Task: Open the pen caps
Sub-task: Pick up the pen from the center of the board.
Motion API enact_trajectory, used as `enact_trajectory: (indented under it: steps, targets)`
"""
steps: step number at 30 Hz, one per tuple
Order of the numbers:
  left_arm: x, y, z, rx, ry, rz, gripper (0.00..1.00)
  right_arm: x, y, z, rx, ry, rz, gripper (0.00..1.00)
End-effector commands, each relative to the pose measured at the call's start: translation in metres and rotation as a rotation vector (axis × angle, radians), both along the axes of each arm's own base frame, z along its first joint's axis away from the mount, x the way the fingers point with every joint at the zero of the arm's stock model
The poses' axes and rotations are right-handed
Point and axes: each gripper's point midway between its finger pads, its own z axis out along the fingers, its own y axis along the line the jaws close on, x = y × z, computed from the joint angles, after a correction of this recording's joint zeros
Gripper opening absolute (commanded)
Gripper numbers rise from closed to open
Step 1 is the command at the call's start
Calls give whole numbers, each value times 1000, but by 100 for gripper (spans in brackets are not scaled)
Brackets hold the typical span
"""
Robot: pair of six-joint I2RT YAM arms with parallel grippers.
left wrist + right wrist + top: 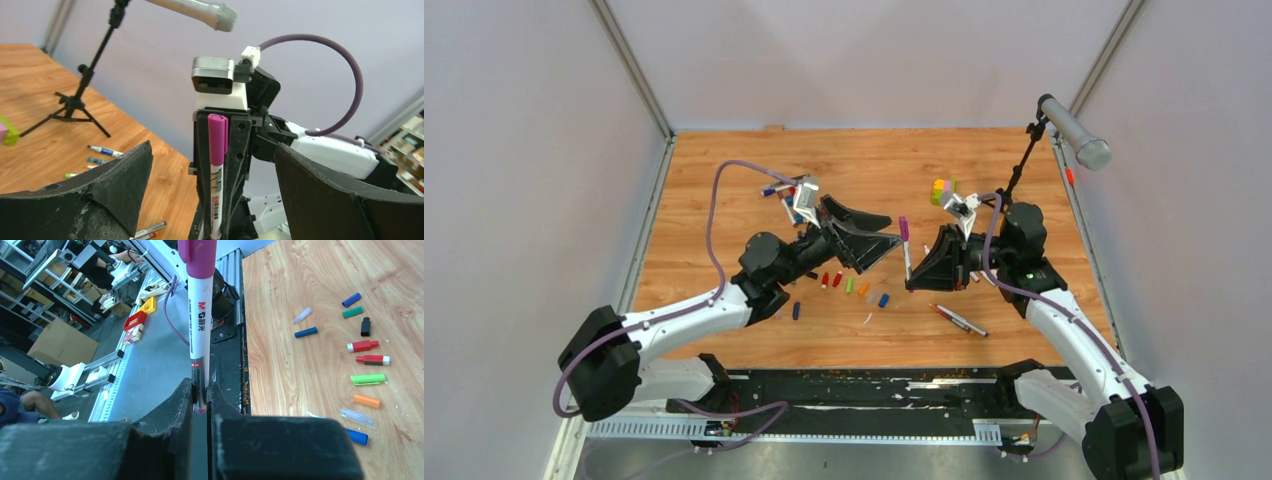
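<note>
The light, stiff, slick pen (200, 330) is clamped upright by its bottom end in the right gripper (200, 390), so the purple cap (218, 135) up top should probably be pinched by its sides with the wide-open left gripper (892, 231) parked just beside it.

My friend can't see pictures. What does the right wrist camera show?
The right gripper pinches a white pen with a pink cap upright by its bottom end. Loose coloured caps lie in a row on the wooden table beside it.
</note>
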Motion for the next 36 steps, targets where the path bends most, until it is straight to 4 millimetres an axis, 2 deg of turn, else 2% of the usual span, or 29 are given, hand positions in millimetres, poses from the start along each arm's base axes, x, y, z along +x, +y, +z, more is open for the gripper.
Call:
enact_trajectory:
  steps: [1, 4, 9, 13, 21, 26, 32, 36]
  targets:
    - [-18, -12, 33, -57, -122, -130, 95, -11, 0, 5, 16, -67, 57, 0]
    - [-21, -17, 41, -84, -152, -167, 85, -11, 0, 4, 16, -67, 59, 0]
    - [-26, -23, 47, -128, -159, -226, 59, -11, 0, 4, 16, -72, 58, 0]
    - [-29, -24, 48, -157, -158, -256, 42, -12, 0, 4, 17, -74, 63, 0]
    - [-36, -25, 48, -165, -162, -304, 25, -12, 0, 4, 16, -74, 61, 0]
    - [-37, -28, 39, -142, -145, -325, 0, -10, 1, 4, 14, -73, 49, 0]
    - [-27, -24, 16, -113, -87, -246, 0, -3, 2, 8, 7, -86, 25, 32]
    - [-22, -18, 6, -97, -67, -177, 0, 5, 4, 15, 2, -74, 19, 40]
